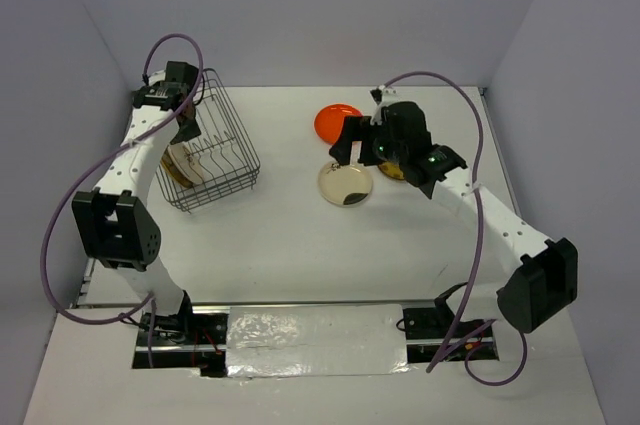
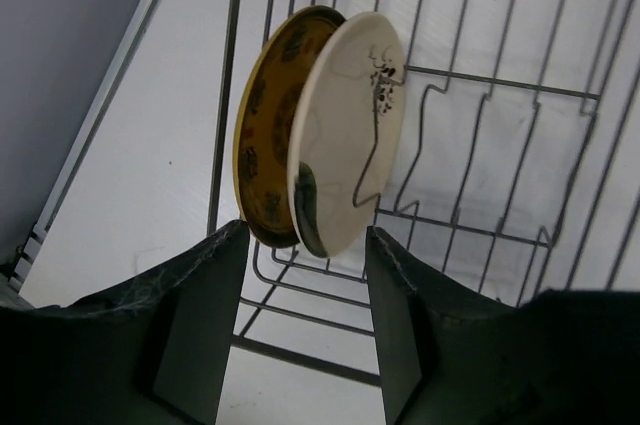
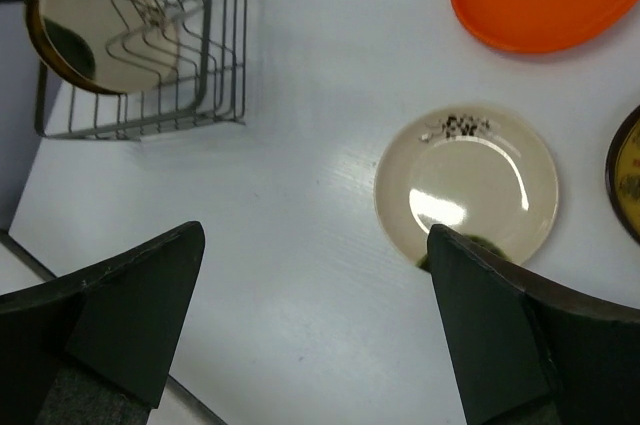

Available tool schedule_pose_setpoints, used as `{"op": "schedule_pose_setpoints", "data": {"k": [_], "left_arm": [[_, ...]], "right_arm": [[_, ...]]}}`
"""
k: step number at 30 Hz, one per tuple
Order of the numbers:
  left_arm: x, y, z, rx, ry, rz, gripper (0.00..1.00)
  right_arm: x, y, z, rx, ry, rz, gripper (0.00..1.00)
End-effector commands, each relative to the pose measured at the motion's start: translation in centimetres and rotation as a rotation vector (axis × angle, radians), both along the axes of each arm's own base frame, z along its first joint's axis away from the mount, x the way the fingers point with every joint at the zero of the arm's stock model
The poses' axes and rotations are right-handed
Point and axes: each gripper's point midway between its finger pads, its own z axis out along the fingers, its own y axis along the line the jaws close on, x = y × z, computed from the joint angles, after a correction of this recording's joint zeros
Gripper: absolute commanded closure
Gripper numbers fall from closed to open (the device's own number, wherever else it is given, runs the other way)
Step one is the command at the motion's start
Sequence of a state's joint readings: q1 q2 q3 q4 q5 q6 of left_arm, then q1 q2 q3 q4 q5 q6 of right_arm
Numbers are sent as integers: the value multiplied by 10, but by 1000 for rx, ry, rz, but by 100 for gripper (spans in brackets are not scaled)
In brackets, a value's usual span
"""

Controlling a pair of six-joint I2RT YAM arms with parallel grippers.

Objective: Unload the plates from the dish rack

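Observation:
The wire dish rack (image 1: 236, 127) stands at the back left. Two plates stand on edge in it: a dark brown one with a yellow pattern (image 2: 263, 130) and a cream one (image 2: 350, 115), seen together from above (image 1: 184, 167). My left gripper (image 2: 306, 237) reaches into the rack, open, its fingertips either side of the plates' near edges without touching them. On the table lie an orange plate (image 1: 336, 122), a cream plate with a dark blotch (image 1: 345, 183) and a brown plate (image 1: 393, 174), partly under the right arm. My right gripper (image 3: 318, 240) hovers open and empty beside the cream plate (image 3: 465, 195).
Grey walls close in the table on the left, back and right. The rack's upright wire prongs (image 2: 500, 145) stand just right of the two plates. Purple cables (image 1: 478, 195) loop off both arms.

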State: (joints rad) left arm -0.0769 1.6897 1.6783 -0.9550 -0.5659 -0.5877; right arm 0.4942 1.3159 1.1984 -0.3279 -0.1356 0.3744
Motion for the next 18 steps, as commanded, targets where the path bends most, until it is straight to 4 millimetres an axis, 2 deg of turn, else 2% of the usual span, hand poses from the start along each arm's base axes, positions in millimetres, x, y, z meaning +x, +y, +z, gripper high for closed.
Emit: {"op": "schedule_pose_setpoints", "data": {"k": [1,4,5,12,15,18], "left_arm": [[0,27,-2,38,23,101,38],[10,29,-15,18,29,98,37],[14,29,-25,10,46,98,38],[18,27,-65,-8,125,108,51],[16,27,-71,-9,124,106,55],[17,27,-71,-10,129,106,68]], "right_arm": [[-10,7,-26,10,40,39,0],[-20,7,-29,8,39,54,0],[-24,6,-30,12,40,55,0],[-38,18,-29,47,43,110,0],[-39,24,-30,40,46,122,0],[-39,27,-32,38,53,127,0]]}}
